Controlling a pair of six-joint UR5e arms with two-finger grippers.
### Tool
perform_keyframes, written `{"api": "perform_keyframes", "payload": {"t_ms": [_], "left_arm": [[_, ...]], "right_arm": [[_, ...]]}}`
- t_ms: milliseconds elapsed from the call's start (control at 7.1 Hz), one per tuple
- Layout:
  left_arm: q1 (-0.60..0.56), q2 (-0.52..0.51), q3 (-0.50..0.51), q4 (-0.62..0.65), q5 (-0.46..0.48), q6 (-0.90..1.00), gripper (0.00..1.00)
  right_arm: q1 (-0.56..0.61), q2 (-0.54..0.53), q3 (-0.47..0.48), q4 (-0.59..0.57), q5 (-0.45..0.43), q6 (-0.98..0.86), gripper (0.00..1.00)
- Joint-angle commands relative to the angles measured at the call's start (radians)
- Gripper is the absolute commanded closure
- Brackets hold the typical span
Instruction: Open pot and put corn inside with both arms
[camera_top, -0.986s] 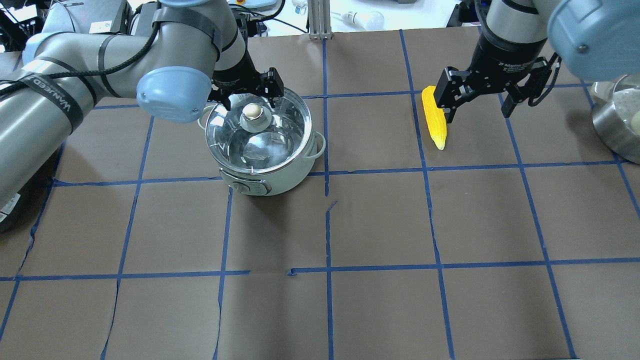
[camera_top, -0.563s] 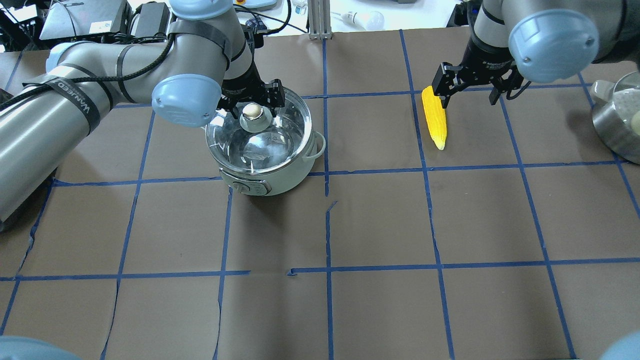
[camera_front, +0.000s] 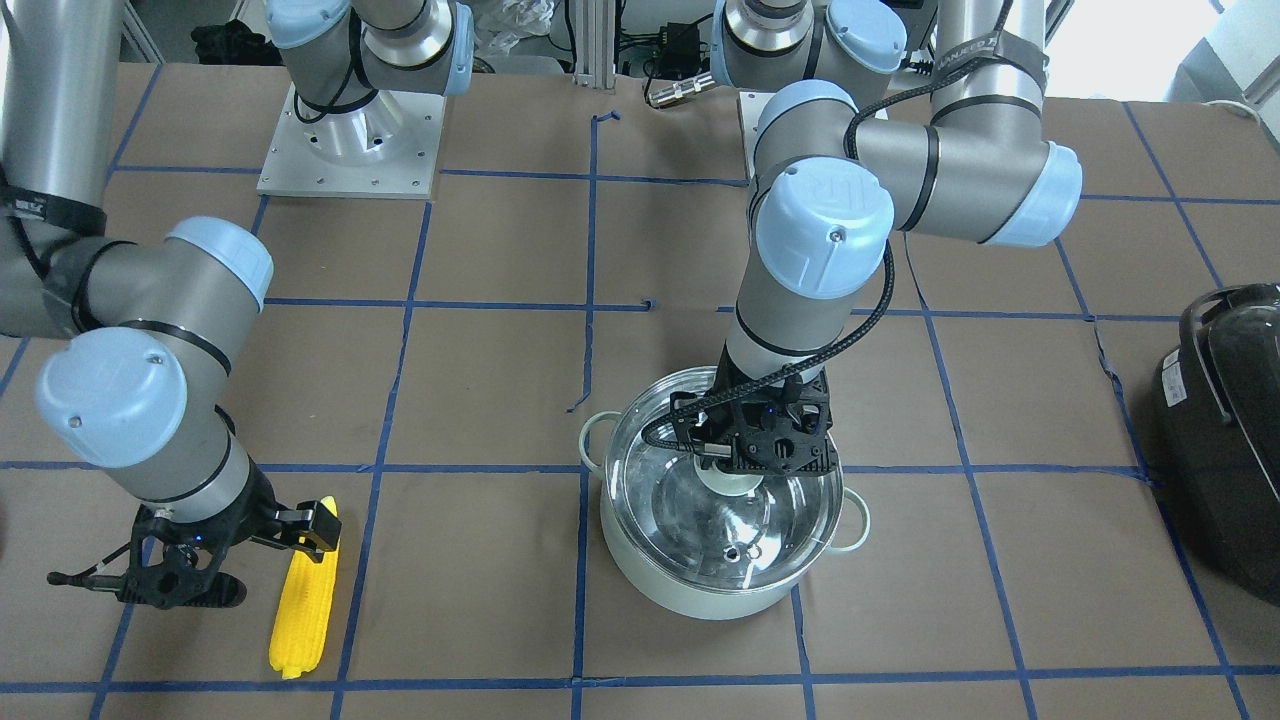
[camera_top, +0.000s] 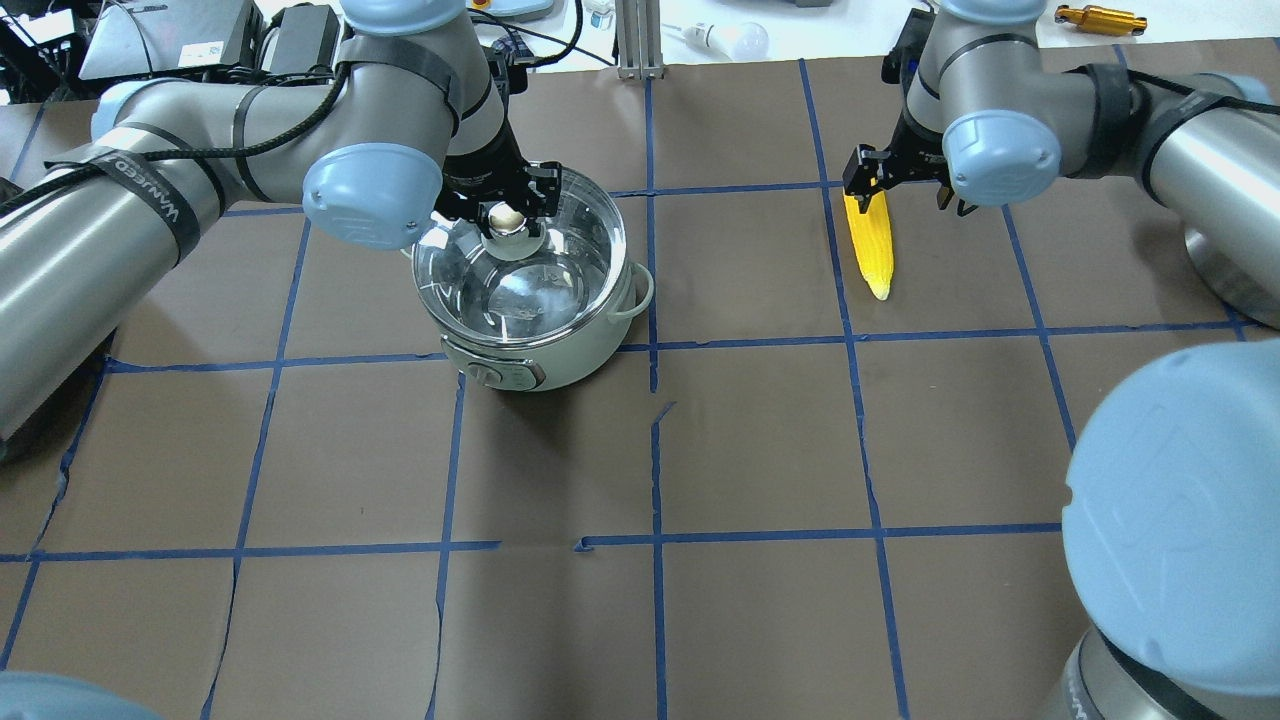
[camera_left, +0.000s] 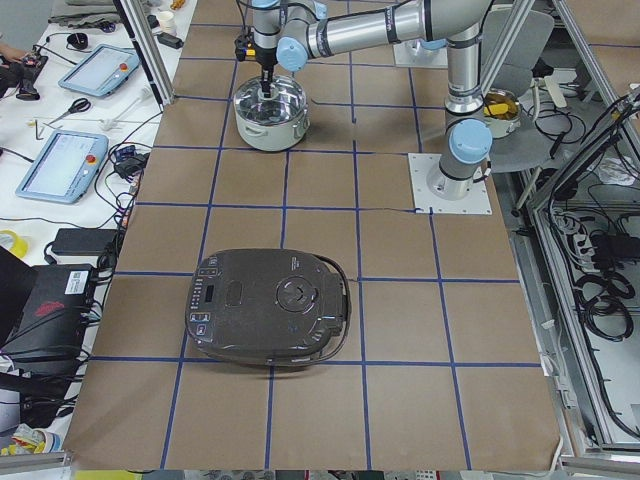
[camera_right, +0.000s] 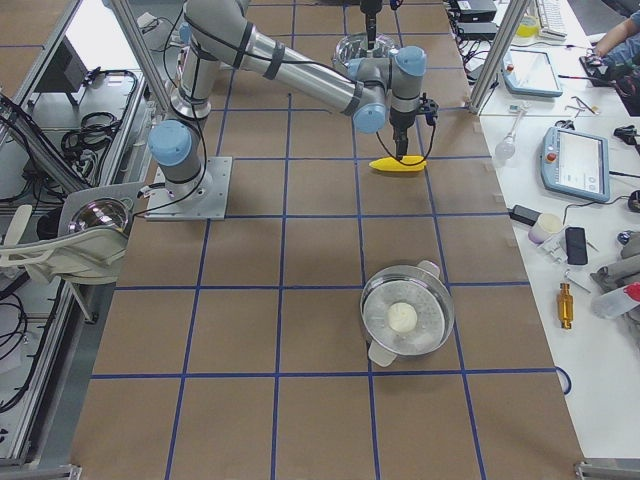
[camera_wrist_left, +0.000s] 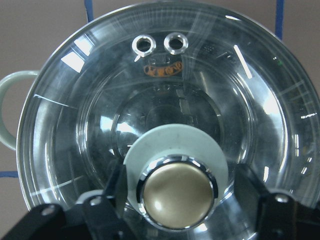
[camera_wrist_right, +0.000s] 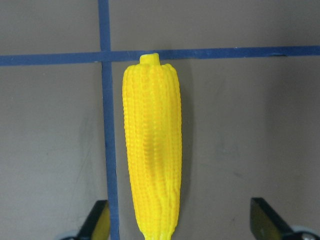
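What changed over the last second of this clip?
The left gripper came down so that its open fingers flank the lid knob. The right gripper dropped and shifted over the thick end of the corn, open. Neither has gripped yet. The pot, its lid on, and the corn lie where they were.

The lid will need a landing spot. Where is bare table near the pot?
The square between the pot and the corn is bare, as are those toward the robot. It is crowded around the left gripper.
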Motion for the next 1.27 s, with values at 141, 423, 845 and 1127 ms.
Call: {"api": "perform_keyframes", "payload": {"t_ms": [141, 423, 845, 1127], "left_arm": [[0.049, 0.062, 0.076, -0.109, -0.007, 0.001, 0.82], [0.211, 0.077, 0.062, -0.148, -0.012, 0.15, 0.82], [0.446, 0.042, 0.049, -0.136, -0.022, 0.435, 0.82], [0.531, -0.017, -0.06, 0.061, -0.032, 0.57, 0.82]], "right_arm": [[0.002, 0.099, -0.003, -0.082, 0.003, 0.051, 0.0], [0.002, 0.123, -0.008, -0.084, 0.005, 0.059, 0.0], [0.002, 0.125, -0.019, -0.079, 0.057, 0.079, 1.0], [0.011, 0.104, -0.069, -0.066, 0.062, 0.096, 1.0]]}}
